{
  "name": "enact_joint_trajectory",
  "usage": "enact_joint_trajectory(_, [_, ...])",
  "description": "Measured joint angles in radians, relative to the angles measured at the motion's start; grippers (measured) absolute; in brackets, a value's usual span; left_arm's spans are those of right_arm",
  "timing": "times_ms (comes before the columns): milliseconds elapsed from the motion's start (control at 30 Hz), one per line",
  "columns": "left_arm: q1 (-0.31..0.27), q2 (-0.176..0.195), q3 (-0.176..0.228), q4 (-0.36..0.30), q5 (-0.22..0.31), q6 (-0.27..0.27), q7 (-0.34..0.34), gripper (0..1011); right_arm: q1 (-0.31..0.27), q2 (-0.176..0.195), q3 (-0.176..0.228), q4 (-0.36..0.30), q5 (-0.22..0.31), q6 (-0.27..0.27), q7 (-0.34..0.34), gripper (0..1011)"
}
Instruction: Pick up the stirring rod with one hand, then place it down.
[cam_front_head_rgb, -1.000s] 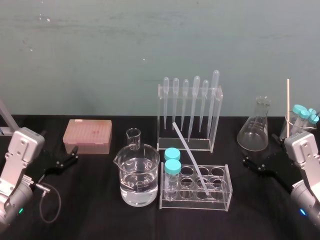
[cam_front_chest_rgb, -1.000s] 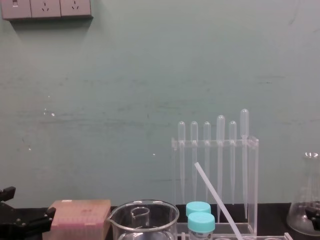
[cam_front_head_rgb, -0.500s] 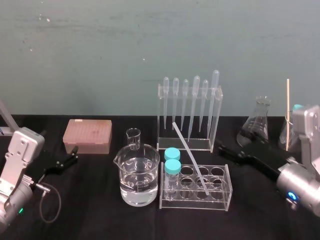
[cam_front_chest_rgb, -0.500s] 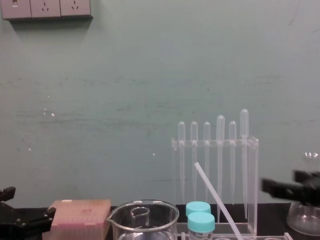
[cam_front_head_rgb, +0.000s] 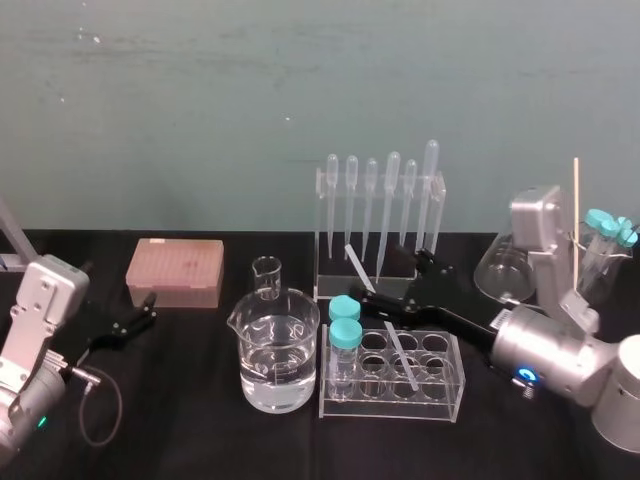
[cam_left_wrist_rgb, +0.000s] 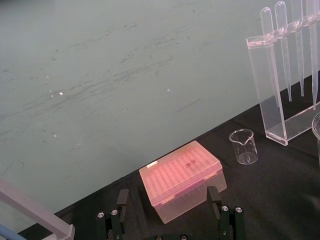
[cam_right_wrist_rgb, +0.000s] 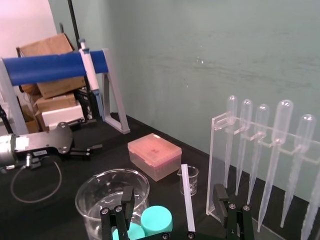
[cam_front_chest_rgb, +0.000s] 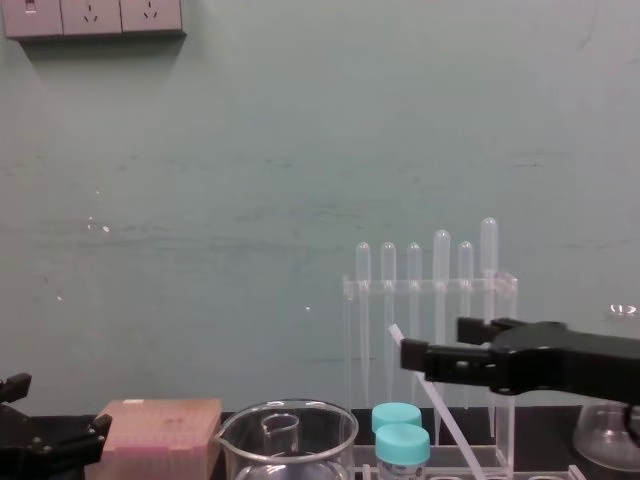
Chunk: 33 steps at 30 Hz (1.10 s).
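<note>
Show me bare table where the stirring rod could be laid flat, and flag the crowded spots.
Bare table lies between the left pincer, parked at the left, and the large beaker, in front of the pink box. Crowded: the right pincer straddles the stirring rod between tube rack and pipette rack.

Stirring rod (cam_front_head_rgb: 400, 358) in tube rack (cam_front_head_rgb: 390, 412); beaker (cam_front_head_rgb: 279, 350) left of it; pipette rack (cam_front_head_rgb: 437, 215) behind.

Right hand (cam_front_head_rgb: 388, 274) spread, left hand (cam_front_head_rgb: 137, 314) parked
</note>
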Motion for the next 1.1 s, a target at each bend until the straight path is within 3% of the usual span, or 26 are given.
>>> enact_joint_trajectory(467, [0.000,0.000,0.000,0.000,0.000,0.000,0.000,1000,0.090,-0.099,-0.040,0.131,-0.086,0.033,-0.028,1003])
enact_joint_trajectory(767, [0.000,0.000,0.000,0.000,0.000,0.000,0.000,1000,0.094,-0.120,-0.035,0.150,-0.122,0.060,-0.062,1003])
enact_joint_trajectory(1100, [0.000,0.000,0.000,0.000,0.000,0.000,0.000,1000,0.094,-0.119,-0.035,0.150,-0.121,0.060,-0.061,1003])
